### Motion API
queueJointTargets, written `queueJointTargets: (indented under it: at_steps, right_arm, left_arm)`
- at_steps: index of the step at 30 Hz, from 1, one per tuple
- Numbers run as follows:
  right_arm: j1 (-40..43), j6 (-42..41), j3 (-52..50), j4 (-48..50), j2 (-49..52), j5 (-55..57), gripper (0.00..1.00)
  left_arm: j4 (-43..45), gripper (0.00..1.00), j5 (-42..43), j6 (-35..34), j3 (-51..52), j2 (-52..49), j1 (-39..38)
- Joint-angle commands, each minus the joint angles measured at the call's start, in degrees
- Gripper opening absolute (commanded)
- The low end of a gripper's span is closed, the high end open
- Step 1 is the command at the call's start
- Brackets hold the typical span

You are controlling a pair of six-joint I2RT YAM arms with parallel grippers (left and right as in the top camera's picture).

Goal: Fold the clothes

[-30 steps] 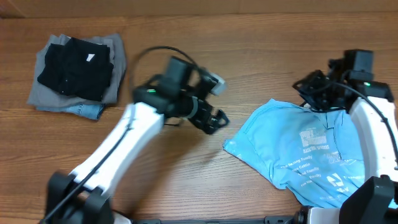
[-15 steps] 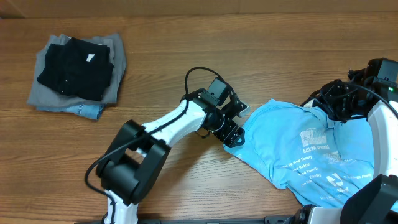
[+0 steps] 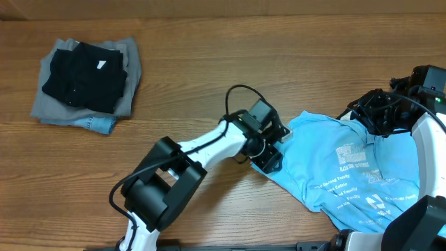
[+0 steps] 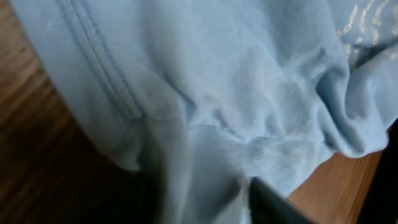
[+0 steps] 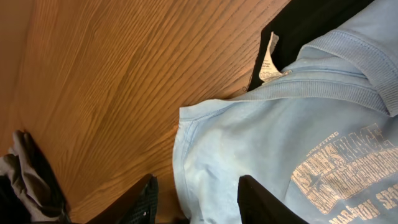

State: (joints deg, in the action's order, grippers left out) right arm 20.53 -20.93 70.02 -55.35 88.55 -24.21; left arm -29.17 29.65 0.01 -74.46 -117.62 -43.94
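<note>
A light blue shirt (image 3: 348,174) with printed lettering lies crumpled at the right of the table. My left gripper (image 3: 272,150) is at its left corner. In the left wrist view, blue cloth (image 4: 236,81) fills the gap between the fingers of this gripper (image 4: 205,205), which is closing on it. My right gripper (image 3: 376,118) hovers at the shirt's far edge near the collar. In the right wrist view its fingers (image 5: 199,202) stand apart over the shirt's hem (image 5: 280,137), and wood shows beside the cloth.
A folded stack (image 3: 87,84) lies at the far left: black on top, then grey and denim. A dark piece with a white tag (image 5: 267,62) shows beside the shirt's collar. Bare wooden table (image 3: 209,63) lies between the stack and the shirt.
My left arm has swung right to the shirt's left corner and its fingers are closing on the cloth. My right gripper shifted slightly right, its fingers a little wider.
</note>
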Motion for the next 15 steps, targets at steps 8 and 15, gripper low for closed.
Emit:
queueJointTargets:
  at_steps: [8, 15]
  right_arm:
    - [0.1, 0.4, 1.3, -0.1, -1.4, 3.0, 0.46]
    - [2.1, -9.5, 1.2, 0.1, 0.0, 27.1, 0.53]
  left_arm:
    - [-9.8, 0.04, -5.8, -0.4, -8.7, -1.6, 2.9]
    - [-29.2, 0.04, -11.4, 2.0, -25.7, -1.5, 9.1]
